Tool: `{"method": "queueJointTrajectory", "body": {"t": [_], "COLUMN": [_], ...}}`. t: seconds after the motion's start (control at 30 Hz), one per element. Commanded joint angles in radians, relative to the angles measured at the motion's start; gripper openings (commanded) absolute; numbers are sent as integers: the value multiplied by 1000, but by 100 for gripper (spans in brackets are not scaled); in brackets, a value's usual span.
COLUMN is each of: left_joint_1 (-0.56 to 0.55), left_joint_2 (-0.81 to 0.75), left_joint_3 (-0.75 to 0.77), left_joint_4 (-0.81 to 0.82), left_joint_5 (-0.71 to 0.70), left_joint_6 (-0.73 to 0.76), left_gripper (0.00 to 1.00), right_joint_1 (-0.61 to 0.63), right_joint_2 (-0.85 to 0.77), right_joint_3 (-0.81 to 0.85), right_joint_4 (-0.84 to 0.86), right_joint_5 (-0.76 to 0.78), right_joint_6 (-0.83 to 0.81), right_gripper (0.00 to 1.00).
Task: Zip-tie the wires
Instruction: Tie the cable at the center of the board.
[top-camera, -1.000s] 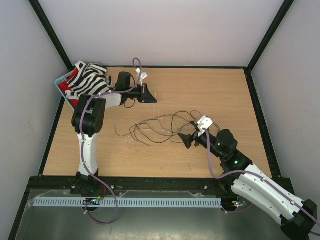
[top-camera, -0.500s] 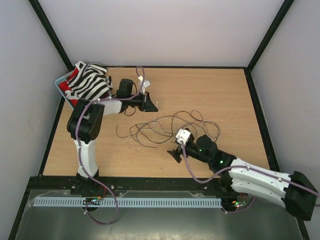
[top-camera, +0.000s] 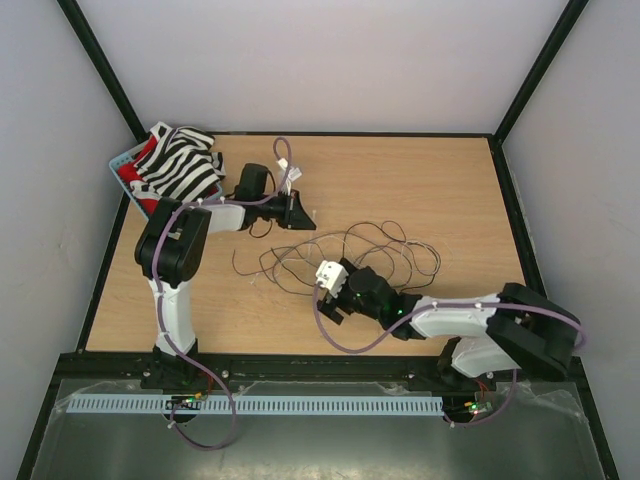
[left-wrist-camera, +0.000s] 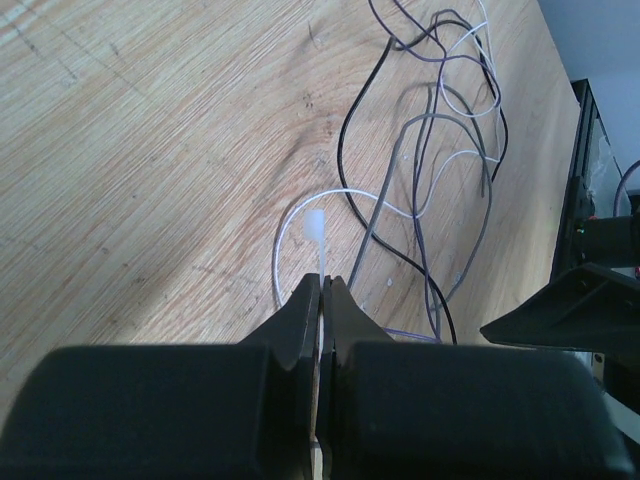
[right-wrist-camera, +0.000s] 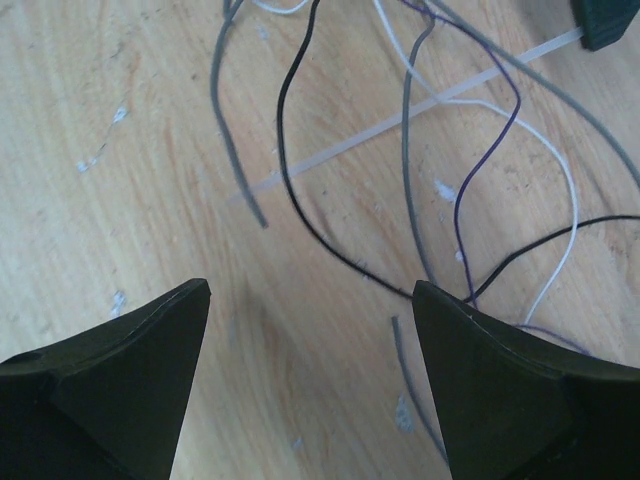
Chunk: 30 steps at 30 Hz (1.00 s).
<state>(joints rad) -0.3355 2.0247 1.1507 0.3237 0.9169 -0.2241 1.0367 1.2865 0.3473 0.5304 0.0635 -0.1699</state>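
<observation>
The wires (top-camera: 350, 250) lie in a loose tangle of thin black, grey, purple and white strands on the wooden table, also seen in the left wrist view (left-wrist-camera: 440, 150) and the right wrist view (right-wrist-camera: 460, 170). My left gripper (top-camera: 300, 212) (left-wrist-camera: 325, 280) is shut on a white zip tie (left-wrist-camera: 316, 228), whose head sticks out past the fingertips. The tie's pale strip (right-wrist-camera: 400, 115) slants across the strands. My right gripper (top-camera: 335, 305) (right-wrist-camera: 310, 290) hangs open low over the near left part of the tangle, with only bare wood and loose strand ends between its fingers.
A blue basket (top-camera: 118, 162) holding a zebra-striped cloth (top-camera: 180, 165) stands at the table's far left corner. A black frame (top-camera: 515, 220) runs along the table's edges. The right gripper's dark finger (left-wrist-camera: 575, 310) shows at the right of the left wrist view.
My right arm has swung left and nearer, carrying its gripper from the tangle's right side to its near left part, jaws widening a little. The left gripper edged slightly toward the wires.
</observation>
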Motion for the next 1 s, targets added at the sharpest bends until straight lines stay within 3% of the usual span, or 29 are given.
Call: {"method": "queueJointTrajectory", "body": {"t": [0.0,0.27,0.73,0.97], "left_joint_1": [-2,-5,-67,-55], "left_joint_2": [-45,-54,-80,-93], "left_joint_3": [-22,-44,-106,-111], "left_joint_4": [14,13,14,13], "left_joint_5": [-1,-25,-107,-136], "left_joint_6": [0,-37,-156,-230], "left_gripper": [0,0,0,0], "right_joint_1": [7,-17,-126,-127], "right_joint_2": [93,241,414,395], "right_joint_3": [83,198,443,436], "right_joint_4": [105,106,63,56], "right_joint_5": [73,122,28,1], "right_joint_6": [-36,-75,-122,-89], "right_gripper": [93,91,85,88]}}
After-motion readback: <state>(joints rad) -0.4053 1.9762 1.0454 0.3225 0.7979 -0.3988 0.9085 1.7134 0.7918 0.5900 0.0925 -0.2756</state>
